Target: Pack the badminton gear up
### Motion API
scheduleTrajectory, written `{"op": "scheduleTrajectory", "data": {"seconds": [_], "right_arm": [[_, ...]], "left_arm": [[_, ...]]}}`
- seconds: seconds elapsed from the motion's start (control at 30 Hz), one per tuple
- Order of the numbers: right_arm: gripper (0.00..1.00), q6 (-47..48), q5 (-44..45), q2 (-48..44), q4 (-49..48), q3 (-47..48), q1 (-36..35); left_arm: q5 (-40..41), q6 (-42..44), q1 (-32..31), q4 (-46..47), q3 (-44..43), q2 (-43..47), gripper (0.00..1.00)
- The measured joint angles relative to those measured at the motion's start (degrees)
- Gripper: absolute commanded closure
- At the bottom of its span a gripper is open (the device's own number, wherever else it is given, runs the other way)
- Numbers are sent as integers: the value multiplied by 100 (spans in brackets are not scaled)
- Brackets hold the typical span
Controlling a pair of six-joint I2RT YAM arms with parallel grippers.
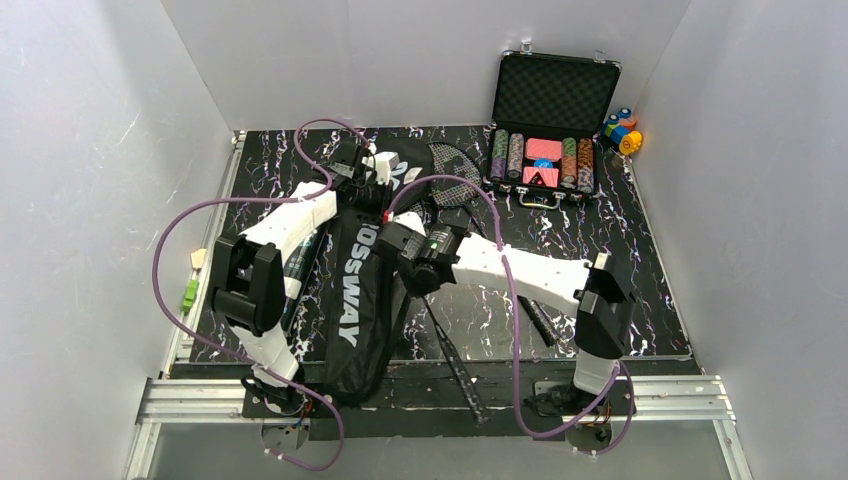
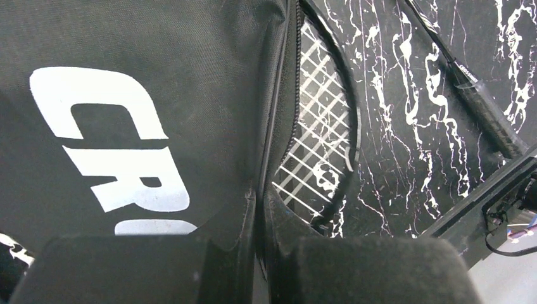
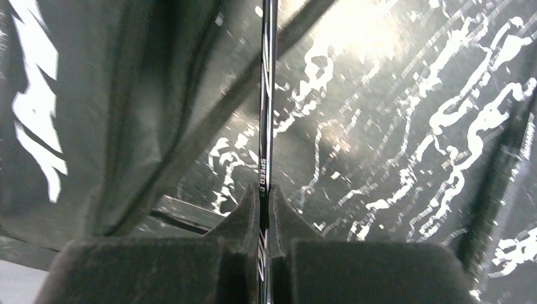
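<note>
Lying lengthwise on the surface (image 1: 640, 230), the bag (image 1: 355, 290) has its zip edge pinched in my left gripper (image 2: 259, 215). My right gripper (image 3: 265, 218) is clamped on the shaft of a racquet (image 3: 266, 114) beside it. Pushing crooked, I could snag its head on the zip.

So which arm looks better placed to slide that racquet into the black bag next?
The right, probably. The right pincer is shut on the racquet shaft just beside the bag, while the left pincer is occupied, pinching the bag's edge.
</note>
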State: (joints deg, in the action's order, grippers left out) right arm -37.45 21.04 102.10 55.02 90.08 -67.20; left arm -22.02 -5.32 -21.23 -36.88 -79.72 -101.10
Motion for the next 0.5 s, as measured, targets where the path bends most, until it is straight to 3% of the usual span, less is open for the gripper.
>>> {"op": "scheduleTrajectory", "data": {"seconds": [0.3, 0.5], "right_arm": [[99, -26, -396, 74, -1154, 72, 304], [99, -127, -754, 72, -2118, -535, 793]], "left_arm": [[-219, 7, 31, -57, 61, 304, 100], [-509, 31, 44, -103, 61, 358, 100]]}}
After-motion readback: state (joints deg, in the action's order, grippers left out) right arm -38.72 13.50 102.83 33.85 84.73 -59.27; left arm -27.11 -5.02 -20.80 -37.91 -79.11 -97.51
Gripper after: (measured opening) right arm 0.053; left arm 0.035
